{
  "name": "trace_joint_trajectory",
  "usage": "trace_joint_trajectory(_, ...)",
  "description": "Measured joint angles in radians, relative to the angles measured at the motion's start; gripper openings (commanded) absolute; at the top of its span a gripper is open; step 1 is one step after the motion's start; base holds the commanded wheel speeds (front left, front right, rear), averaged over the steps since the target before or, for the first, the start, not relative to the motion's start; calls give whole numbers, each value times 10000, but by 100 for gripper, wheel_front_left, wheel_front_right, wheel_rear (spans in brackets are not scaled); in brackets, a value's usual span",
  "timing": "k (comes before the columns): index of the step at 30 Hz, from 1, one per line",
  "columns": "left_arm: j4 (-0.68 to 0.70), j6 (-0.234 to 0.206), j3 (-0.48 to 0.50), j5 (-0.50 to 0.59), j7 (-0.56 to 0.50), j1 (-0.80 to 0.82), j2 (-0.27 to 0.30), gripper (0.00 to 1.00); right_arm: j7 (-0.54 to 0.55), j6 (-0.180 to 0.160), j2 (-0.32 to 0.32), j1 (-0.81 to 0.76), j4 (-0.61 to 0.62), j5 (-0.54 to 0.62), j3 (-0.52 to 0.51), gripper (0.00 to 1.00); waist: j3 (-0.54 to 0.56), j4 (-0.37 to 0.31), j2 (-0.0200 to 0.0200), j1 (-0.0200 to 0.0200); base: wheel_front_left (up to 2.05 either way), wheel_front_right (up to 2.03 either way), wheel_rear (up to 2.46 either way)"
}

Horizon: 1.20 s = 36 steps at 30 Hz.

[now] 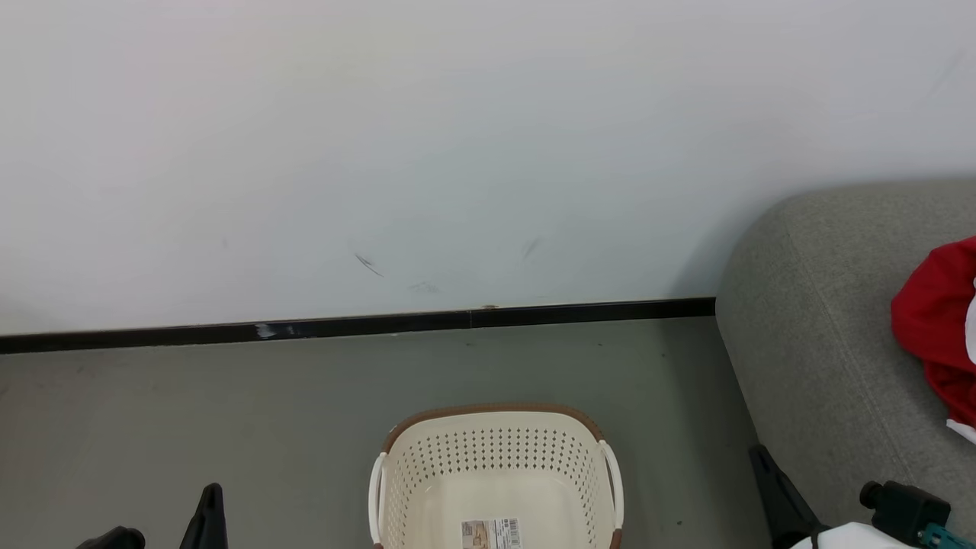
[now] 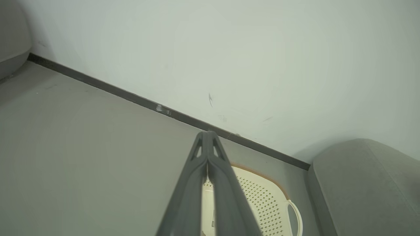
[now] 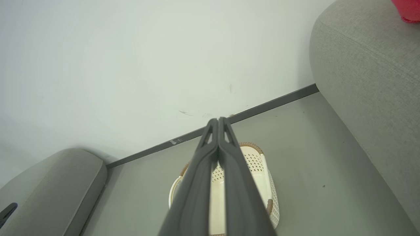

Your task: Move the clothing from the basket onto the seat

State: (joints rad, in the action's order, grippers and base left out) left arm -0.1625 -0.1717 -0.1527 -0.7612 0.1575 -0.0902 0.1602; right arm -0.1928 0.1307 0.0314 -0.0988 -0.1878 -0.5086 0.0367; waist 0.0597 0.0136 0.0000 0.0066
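The cream-white basket (image 1: 496, 457) stands on the grey floor near the wall, and its bare bottom shows a label sticker (image 1: 492, 532). Red clothing (image 1: 934, 320) with white edging lies on the grey seat (image 1: 816, 351) at the right. My left gripper (image 1: 210, 507) is low at the left of the basket, and its fingers are pressed shut on nothing in the left wrist view (image 2: 207, 135). My right gripper (image 1: 768, 476) sits between basket and seat, also shut on nothing (image 3: 218, 122). The right wrist view looks down on the basket (image 3: 261, 167), the seat (image 3: 370, 72) and a corner of the clothing (image 3: 408, 9).
A white wall with a black skirting strip (image 1: 366, 324) runs behind the basket. Another grey upholstered piece (image 3: 49, 186) stands on the far left. Grey floor (image 1: 229, 412) stretches left of the basket.
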Motion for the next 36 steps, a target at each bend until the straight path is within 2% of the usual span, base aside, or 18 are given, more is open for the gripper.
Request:
trace_joint_trajectory(1, 0, 0, 0, 0, 0, 0, 0, 0, 0, 0, 0, 0, 0, 0, 0, 0, 0, 0, 0, 0, 0, 0, 0)
trace_joint_trajectory(6, -35, 226, 174, -692, -261, 48, -84, 0, 194, 0, 12, 47, -10, -934, -130, 0, -9, -11, 0, 56, 0, 0, 0)
trace_joint_trajectory(11, -67, 441, 337, -1275, -433, 75, -155, 0, 391, 0, 35, 93, -29, -1718, -201, 0, -4, -21, 0, 92, 0, 0, 0)
trace_joint_trajectory(19, -161, 736, 612, -2290, -784, 227, -334, 0, 731, 0, 107, 260, -104, -3149, -305, 0, -27, -39, 0, 107, 0, 0, 0)
trace_joint_trajectory(36, -420, 1406, 1124, -4261, -1346, 615, -625, 0, 1313, 0, 238, 702, -336, -5814, -546, 0, -254, -68, 0, -25, 0, 0, 0)
